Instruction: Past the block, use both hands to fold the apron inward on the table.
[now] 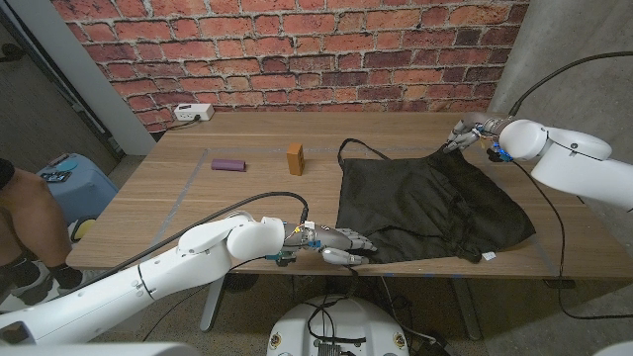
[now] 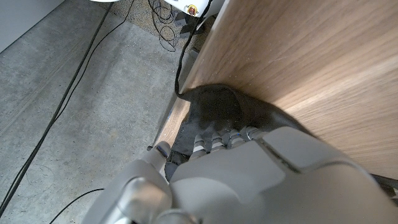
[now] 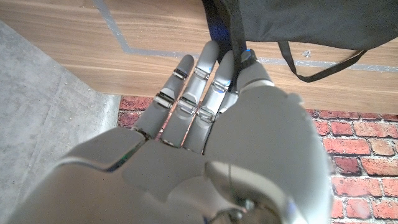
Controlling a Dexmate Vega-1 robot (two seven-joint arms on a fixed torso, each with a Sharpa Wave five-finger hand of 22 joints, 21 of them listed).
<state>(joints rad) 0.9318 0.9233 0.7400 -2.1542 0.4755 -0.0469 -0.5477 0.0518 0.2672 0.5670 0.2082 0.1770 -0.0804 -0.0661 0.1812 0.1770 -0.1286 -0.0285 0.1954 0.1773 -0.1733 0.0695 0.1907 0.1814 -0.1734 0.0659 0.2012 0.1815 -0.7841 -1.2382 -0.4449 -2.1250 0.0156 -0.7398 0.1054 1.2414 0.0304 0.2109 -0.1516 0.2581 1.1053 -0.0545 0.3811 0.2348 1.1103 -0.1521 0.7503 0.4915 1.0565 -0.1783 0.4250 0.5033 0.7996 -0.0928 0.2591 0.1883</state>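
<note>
Left hand (image 1: 341, 244) rested open by the black fabric apron's (image 1: 425, 203) near corner at the wooden table (image 1: 178, 198) edge; right hand (image 1: 470, 134) pinched its far corner strap, other fingers extended.

Black apron (image 1: 425, 203), plain, with thin black straps. Small brown wooden block (image 1: 295, 158). Purple flat item (image 1: 228, 164) left of block. Light wood-grain desk (image 1: 178, 203) with faint grey tape lines. White arms; grey left hand (image 1: 341, 243), grey right hand (image 1: 468, 133) with blue spot at wrist. Red brick wall (image 1: 297, 49), pale mortar. White power strip (image 1: 193, 113). Light blue stool (image 1: 74, 183). Grey floor (image 2: 74, 93).
</note>
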